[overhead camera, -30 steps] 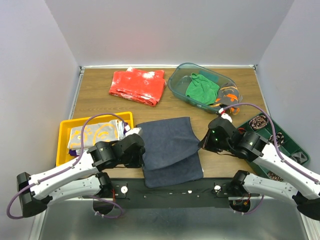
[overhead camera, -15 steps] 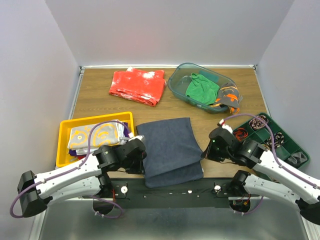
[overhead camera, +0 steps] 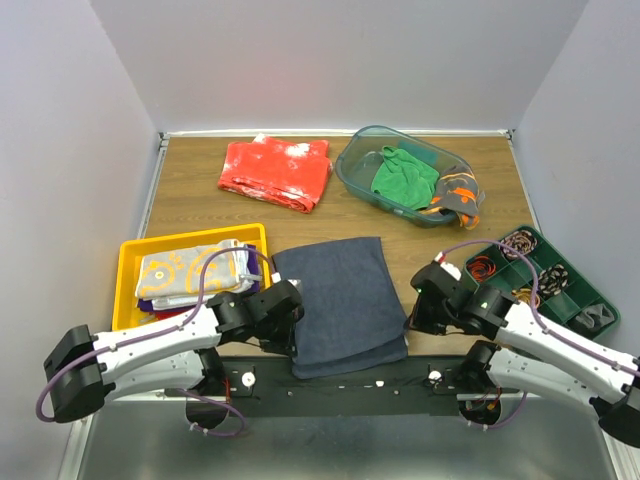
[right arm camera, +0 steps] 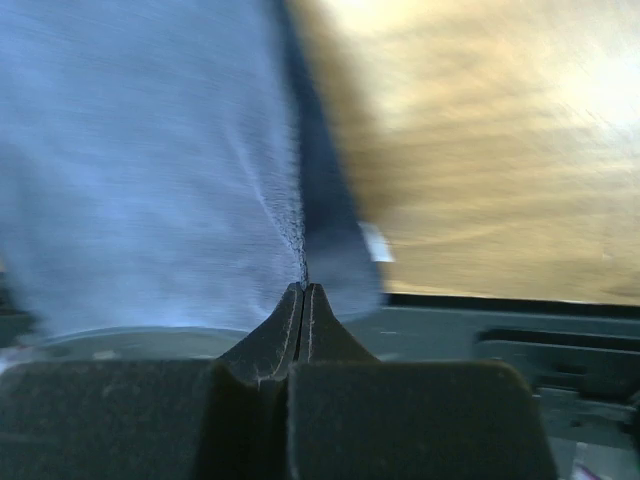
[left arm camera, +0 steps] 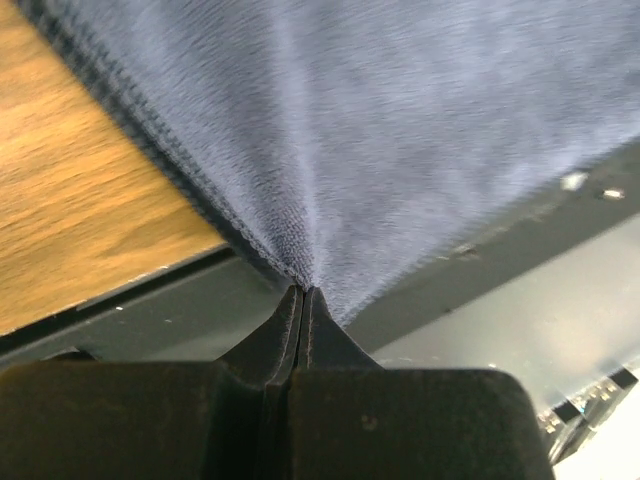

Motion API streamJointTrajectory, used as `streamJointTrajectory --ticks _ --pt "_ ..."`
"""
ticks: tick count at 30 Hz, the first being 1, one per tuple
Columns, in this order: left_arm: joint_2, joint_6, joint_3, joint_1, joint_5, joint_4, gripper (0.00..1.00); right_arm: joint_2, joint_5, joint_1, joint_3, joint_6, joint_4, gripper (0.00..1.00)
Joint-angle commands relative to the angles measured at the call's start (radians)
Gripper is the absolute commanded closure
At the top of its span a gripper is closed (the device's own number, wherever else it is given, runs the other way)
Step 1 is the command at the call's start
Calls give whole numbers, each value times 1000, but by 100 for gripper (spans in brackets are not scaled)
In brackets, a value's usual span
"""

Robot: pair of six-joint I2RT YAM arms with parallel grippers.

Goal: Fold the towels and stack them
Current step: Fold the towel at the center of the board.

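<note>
The dark navy soft towel lies doubled over at the near middle of the wooden surface, its near edge by the black rail. The left gripper is clenched on the near-left corner and the right gripper is pinched tight on the near-right one, with cloth fanning out of each. I'd say the first fold is being laid down. Next they'd need to let go, then take one side and fold across. To the left, the yellow plastic tray holds the grey-and-yellow circle-patterned towel, likely the stack. Far right, a bright green towel waits in the clear teal bin.
</note>
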Motion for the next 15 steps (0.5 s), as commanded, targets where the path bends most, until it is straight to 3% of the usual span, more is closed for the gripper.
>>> streamJointTrajectory --ticks 1,15 --pt "-58 48 100 -5 1 -102 100 -28 90 4 155 -18 -102 99" --pt "-151 31 182 -5 -29 -247 100 -65 78 4 233 -24 -159 99"
